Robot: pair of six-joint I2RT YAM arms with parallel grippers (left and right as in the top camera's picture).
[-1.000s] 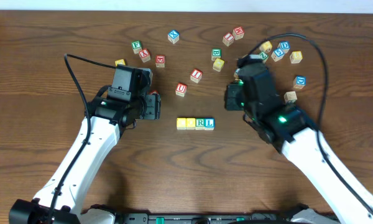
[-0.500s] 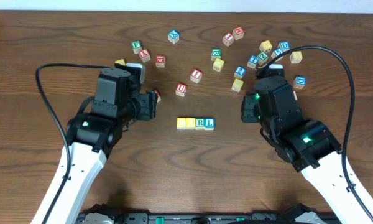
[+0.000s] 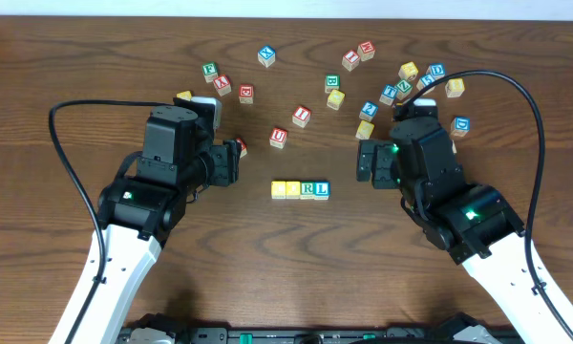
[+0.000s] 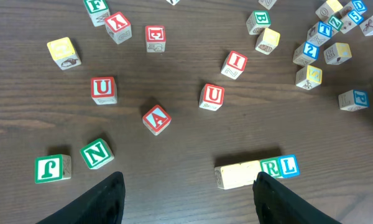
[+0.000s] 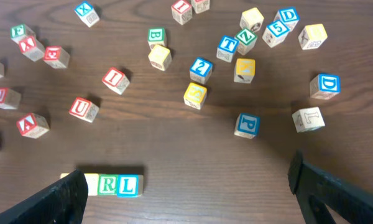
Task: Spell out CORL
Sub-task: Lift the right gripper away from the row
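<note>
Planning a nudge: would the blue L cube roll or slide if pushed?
The L cube looks flat-faced and rigid, so it likely slides, not rolls. It touches the R cube, so pushing inward probably moves both.

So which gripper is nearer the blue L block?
Right. The right gripper is high above the table, off to the right of the blue L block; the left gripper is beyond the block row's far end.

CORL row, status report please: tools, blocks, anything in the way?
Left tool open, empty; right tool open, empty. CORL row of four cubes lined up, touching, between both tools. Red U cube nearest, apart from the row.
</note>
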